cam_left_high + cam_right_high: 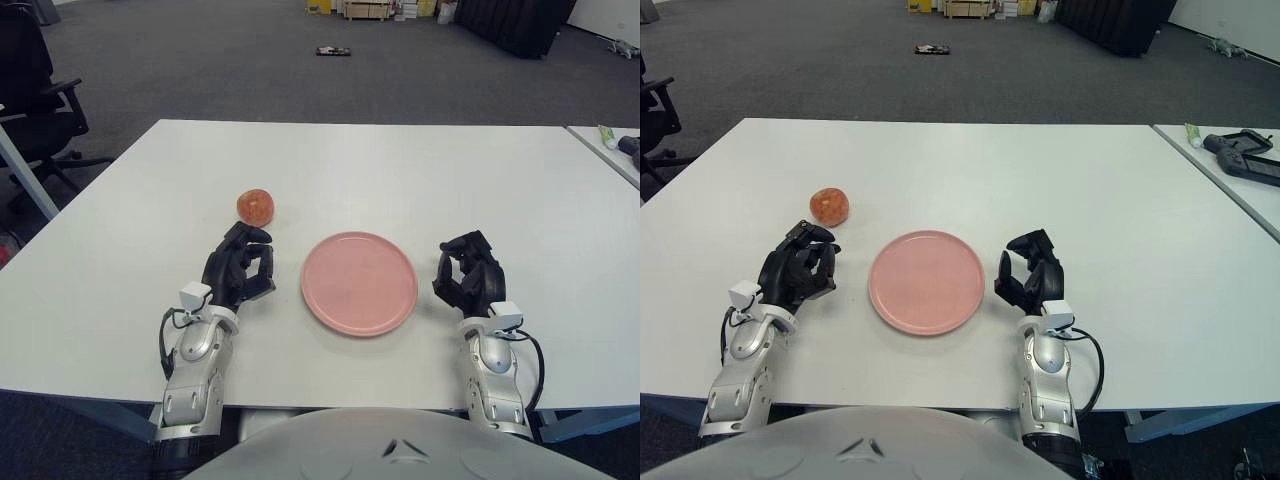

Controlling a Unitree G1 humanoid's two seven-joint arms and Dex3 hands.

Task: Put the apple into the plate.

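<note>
- Nearest, the left hand [240, 268] and right hand [470, 272] flank the pink plate [359, 283] on the white counter [400, 170]; both hands' fingers curl loosely, holding nothing.
- The step looks like the reach: the left hand must extend forward and close on the fruit.
- Farther, the apple [256, 206] sits just beyond the left fingertips, roundish, with no clear long axis.
</note>
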